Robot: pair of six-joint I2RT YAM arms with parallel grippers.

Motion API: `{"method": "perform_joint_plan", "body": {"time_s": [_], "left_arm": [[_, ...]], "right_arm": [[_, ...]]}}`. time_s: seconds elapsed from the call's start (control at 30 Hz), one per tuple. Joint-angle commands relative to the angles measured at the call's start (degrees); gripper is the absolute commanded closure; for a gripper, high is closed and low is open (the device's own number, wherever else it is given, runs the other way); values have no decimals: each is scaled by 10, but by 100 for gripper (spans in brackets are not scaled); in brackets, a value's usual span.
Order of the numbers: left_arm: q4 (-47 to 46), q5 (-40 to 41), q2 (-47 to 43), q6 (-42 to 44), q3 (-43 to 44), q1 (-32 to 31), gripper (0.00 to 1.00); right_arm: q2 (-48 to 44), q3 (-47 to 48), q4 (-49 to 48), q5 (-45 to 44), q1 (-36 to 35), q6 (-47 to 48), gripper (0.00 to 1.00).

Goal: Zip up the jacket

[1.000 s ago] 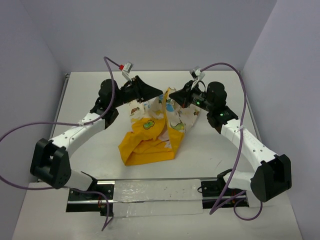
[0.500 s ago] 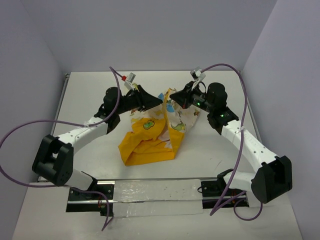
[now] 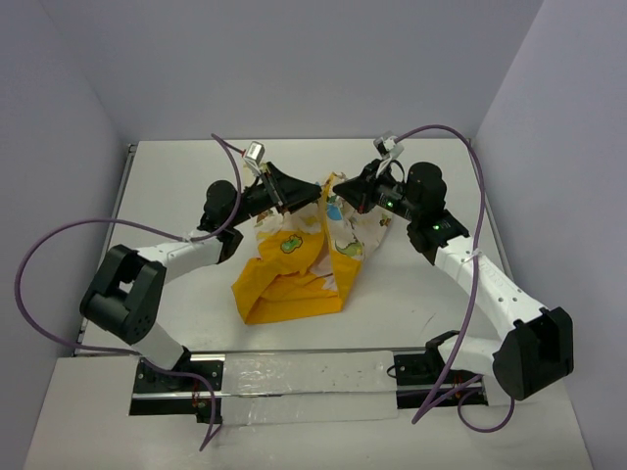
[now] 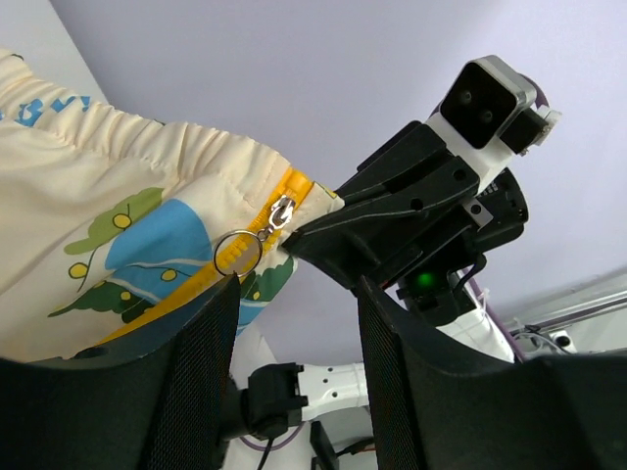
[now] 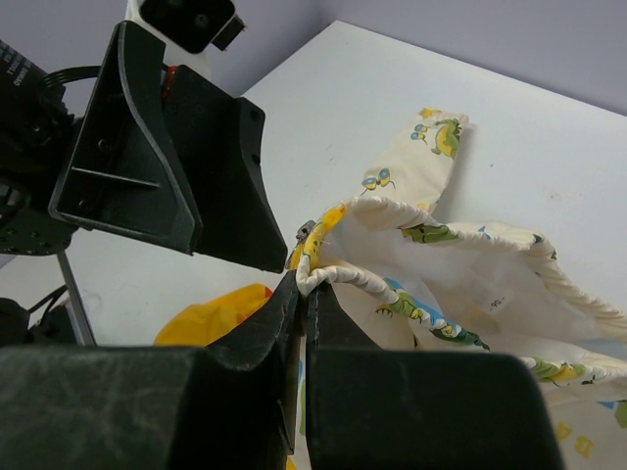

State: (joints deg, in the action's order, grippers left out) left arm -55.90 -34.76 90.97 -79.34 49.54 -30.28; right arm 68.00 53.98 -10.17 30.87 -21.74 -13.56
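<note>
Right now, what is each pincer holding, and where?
Right pincer pinches the cream cartoon-print jacket by its gathered edge beside the yellow zipper; left pincer holds nothing.

Nothing legible anywhere; blue printed marks (image 4: 44, 108) on the jacket (image 4: 147, 181) are cut off at the edge.

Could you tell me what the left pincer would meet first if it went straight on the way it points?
Probably the zipper pull on the raised edge of the jacket, which the right pincer pinches right beside it; depth is hard to judge.
</note>
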Motion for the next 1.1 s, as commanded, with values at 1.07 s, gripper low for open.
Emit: {"method": "perform_joint_plan", "body": {"time_s": [1.07], "left_arm": [[-185, 2, 94, -100, 33, -7, 37]], "right_arm": [[-32, 9, -20, -4, 1, 7, 100]]}}
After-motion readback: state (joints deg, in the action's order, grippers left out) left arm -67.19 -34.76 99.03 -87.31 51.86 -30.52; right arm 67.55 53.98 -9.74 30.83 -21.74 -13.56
